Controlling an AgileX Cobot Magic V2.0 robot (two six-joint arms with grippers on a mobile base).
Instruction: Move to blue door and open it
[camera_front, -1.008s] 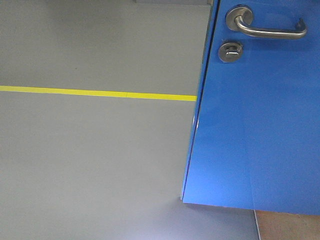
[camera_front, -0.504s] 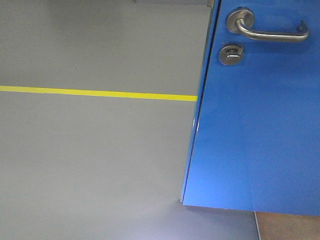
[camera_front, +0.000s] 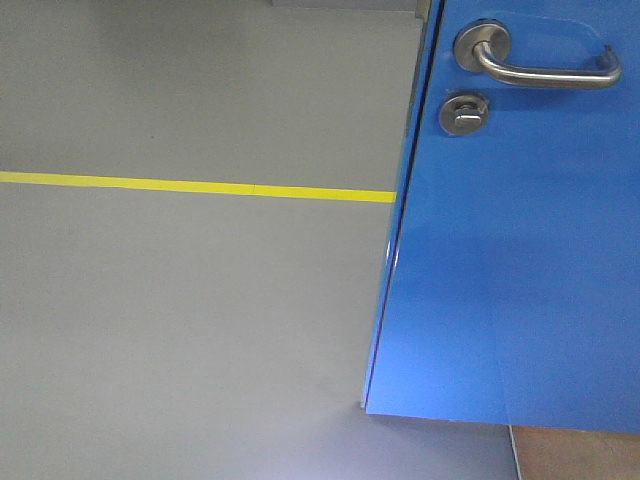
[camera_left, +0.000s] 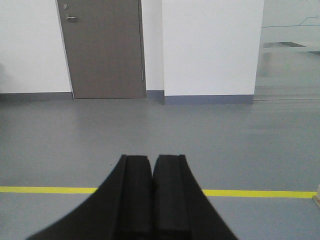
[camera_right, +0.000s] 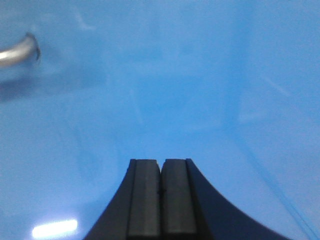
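Directly ahead of right end effector (camera_right: 160, 172) (closed): blue door (camera_right: 175, 85)

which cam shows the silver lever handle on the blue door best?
Exterior front-facing: the whole silver lever handle shows on the glossy blue door, above the round thumb-turn lock. Right wrist catches only the handle's curved tip. Left wrist shows none of it.

I see grey floor (camera_front: 180, 320) below me; a yellow tape line (camera_front: 200, 187) crosses it from nine o'clock toward three; a brownish patch (camera_front: 575, 455) lies at five.
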